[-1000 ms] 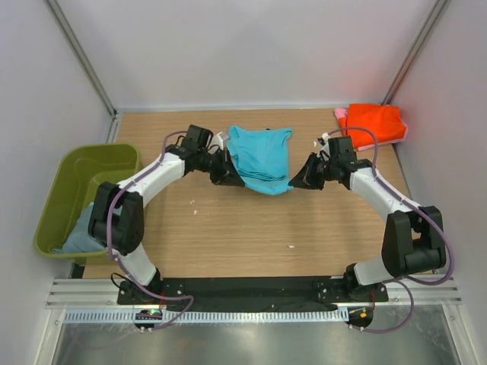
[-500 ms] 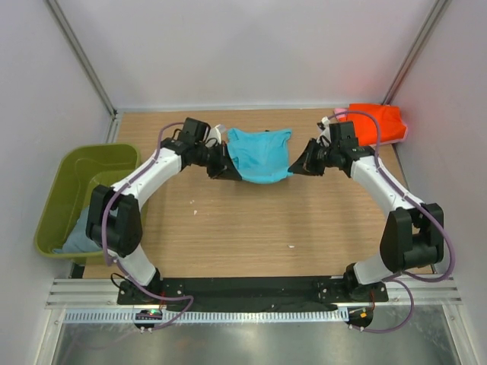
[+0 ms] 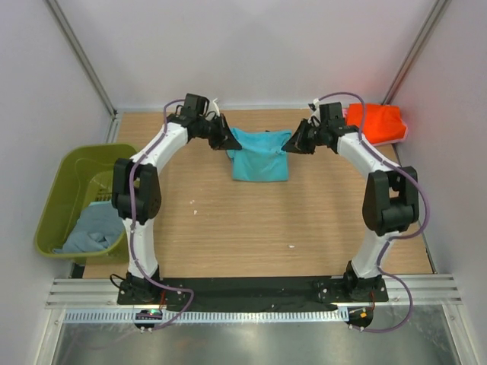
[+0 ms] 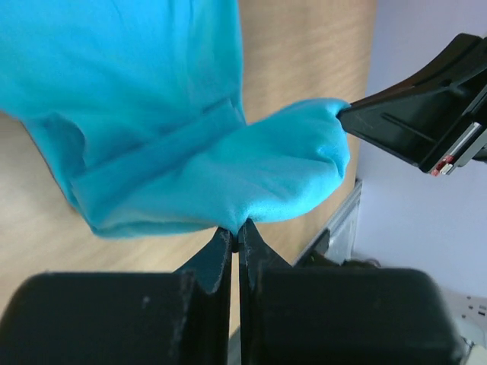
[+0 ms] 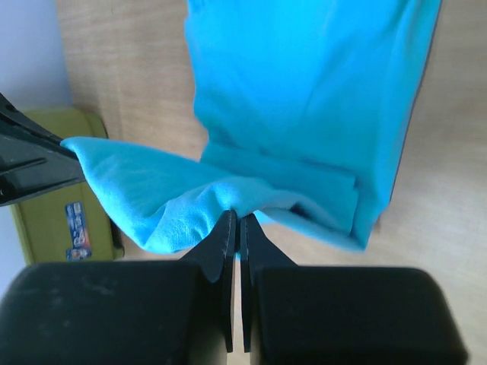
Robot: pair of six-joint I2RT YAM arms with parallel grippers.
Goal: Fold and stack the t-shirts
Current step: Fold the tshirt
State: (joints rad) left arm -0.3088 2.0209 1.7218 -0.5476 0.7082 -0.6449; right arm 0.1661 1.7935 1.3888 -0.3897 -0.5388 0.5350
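Note:
The turquoise t-shirt (image 3: 259, 156) lies partly folded at the far middle of the table, its near edge lifted between both grippers. My left gripper (image 3: 227, 141) is shut on its left corner; the pinched cloth shows in the left wrist view (image 4: 251, 190). My right gripper (image 3: 290, 144) is shut on the right corner, seen in the right wrist view (image 5: 228, 198). The orange-red t-shirt (image 3: 373, 123) lies folded at the far right, with a pink edge (image 3: 340, 114) showing under it. The grey-blue t-shirt (image 3: 90, 228) lies in the bin.
The olive-green plastic bin (image 3: 68, 179) stands at the left edge of the table. The back wall runs close behind both grippers. Small white specks (image 3: 291, 245) lie on the wood.
Both grippers have carried the turquoise shirt's edge toward the back wall, folding it over; the shirt now lies squarer and farther back.

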